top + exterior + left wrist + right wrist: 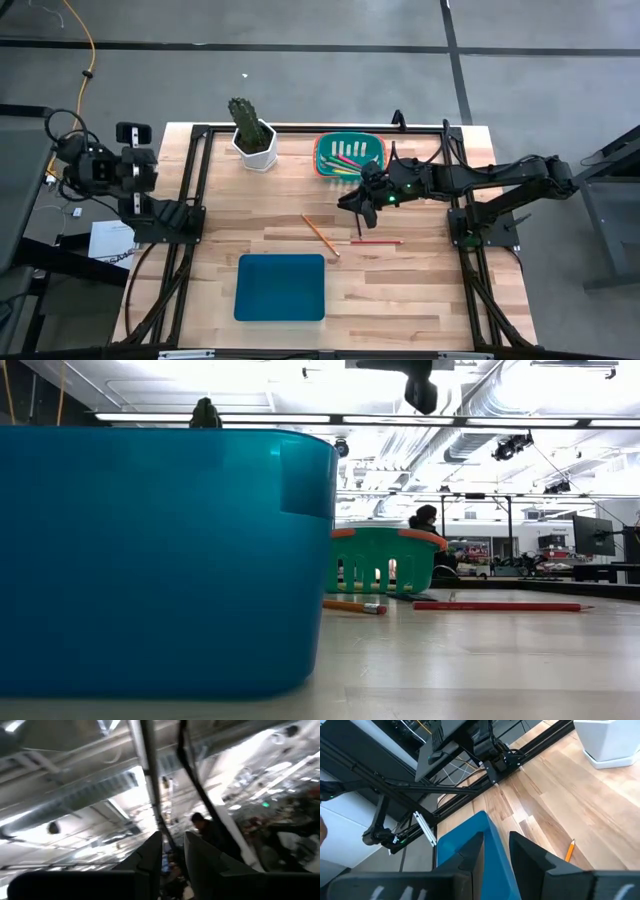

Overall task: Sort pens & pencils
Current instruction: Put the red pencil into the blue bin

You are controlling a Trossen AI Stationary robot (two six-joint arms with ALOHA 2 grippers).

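Hovering over the tabletop, the right gripper shows a narrow gap between empty fingers; probably spread wider before descending squarely across the red pencil

Two matte black jointed arms with boxy segments and thin black cables, the right arm showing a small green light near its wrist, the left arm bearing blocky black housings.
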